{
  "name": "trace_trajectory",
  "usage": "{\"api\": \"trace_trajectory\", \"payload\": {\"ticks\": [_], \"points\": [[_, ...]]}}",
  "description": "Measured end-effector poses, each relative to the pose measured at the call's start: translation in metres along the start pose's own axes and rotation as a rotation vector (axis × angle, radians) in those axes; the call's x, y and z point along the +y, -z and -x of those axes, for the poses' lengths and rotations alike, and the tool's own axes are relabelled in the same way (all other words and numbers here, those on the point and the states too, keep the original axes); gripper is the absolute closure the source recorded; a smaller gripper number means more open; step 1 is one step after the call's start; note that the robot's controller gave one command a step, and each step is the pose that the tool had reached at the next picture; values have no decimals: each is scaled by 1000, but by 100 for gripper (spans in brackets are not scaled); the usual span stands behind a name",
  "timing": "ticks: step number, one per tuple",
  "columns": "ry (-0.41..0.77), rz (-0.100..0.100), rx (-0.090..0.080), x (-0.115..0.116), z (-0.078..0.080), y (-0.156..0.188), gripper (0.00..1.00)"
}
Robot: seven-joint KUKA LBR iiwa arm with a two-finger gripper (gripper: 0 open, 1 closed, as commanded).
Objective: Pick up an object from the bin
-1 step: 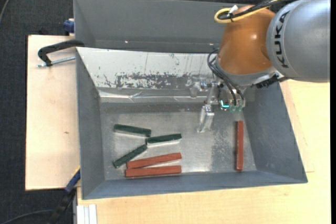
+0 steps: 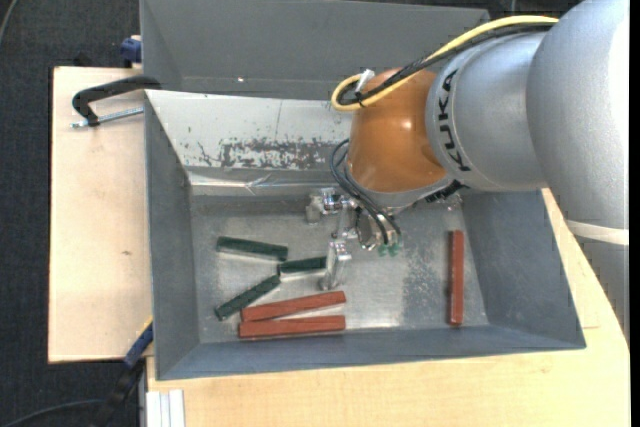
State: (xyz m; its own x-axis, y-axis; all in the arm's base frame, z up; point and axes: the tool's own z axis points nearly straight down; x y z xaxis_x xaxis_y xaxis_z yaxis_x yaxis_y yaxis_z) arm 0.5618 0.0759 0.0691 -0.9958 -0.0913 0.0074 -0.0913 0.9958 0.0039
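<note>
Your tool [image 2: 338, 265] low mid bin [image 2: 168, 255], at right end of dark green stick [image 2: 303, 265], open or closed you can't tell

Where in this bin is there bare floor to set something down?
The bin floor is bare between the gripper and the lone red-brown stick near the right wall, and also behind the dark green stick towards the back wall. The front left is crowded, with two more green sticks and two red-brown sticks.
</note>
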Motion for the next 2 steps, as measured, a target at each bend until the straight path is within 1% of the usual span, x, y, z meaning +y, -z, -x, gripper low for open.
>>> {"api": "trace_trajectory", "payload": {"ticks": [1,2], "points": [[-7,-2,-8,-4,3,4,100],[-43,-1,-23,10,-8,188,100]]}}
